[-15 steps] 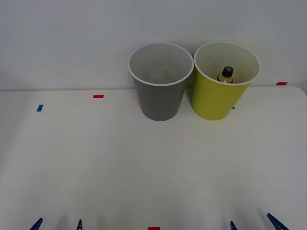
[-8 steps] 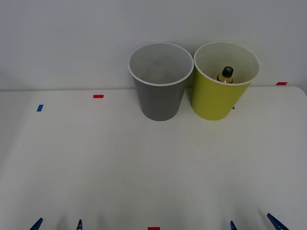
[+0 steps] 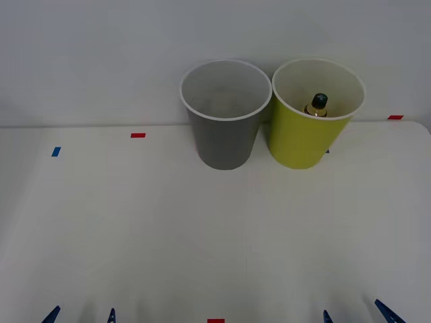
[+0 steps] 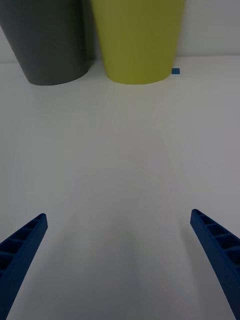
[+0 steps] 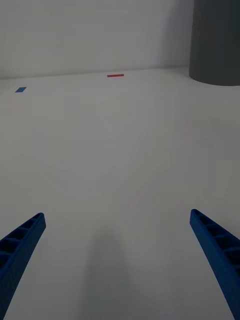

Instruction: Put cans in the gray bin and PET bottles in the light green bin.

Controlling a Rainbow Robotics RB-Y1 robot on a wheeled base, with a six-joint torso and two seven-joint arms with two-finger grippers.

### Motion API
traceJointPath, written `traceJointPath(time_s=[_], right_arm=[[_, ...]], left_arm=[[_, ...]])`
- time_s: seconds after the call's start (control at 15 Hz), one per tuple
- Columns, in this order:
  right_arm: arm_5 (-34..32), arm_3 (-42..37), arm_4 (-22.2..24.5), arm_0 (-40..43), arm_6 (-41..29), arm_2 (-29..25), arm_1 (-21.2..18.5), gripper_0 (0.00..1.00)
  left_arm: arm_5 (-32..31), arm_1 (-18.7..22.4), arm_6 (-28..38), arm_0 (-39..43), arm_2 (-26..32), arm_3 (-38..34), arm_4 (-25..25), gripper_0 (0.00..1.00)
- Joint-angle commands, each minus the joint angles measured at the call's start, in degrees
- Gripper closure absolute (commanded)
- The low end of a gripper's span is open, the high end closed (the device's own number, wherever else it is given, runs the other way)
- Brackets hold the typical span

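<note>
so both pincers, left pincer [image 3: 81, 315] & right pincer [image 3: 357, 313], spread wide, holding nothing; bottle [image 3: 317, 105] in light green bin [image 3: 306, 145].

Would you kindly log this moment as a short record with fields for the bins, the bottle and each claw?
gray bin: upright at the table's far side, nothing seen inside
light green bin: upright, to the robot's right of the gray one
PET bottle: inside the light green bin, cap up
left claw: open, at the near edge
right claw: open, at the near edge
</note>
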Motion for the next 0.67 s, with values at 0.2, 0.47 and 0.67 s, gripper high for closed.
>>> traceJointPath(time_s=[0.2,0.47,0.67], right_arm=[[0.00,0.00,0.00,0.00,0.00,0.00,0.00,0.00],[0.00,0.00,0.00,0.00,0.00,0.00,0.00,0.00],[0.00,0.00,0.00,0.00,0.00,0.00,0.00,0.00]], left_arm=[[0.00,0.00,0.00,0.00,0.00,0.00,0.00,0.00],[0.00,0.00,0.00,0.00,0.00,0.00,0.00,0.00],[0.00,0.00,0.00,0.00,0.00,0.00,0.00,0.00]])
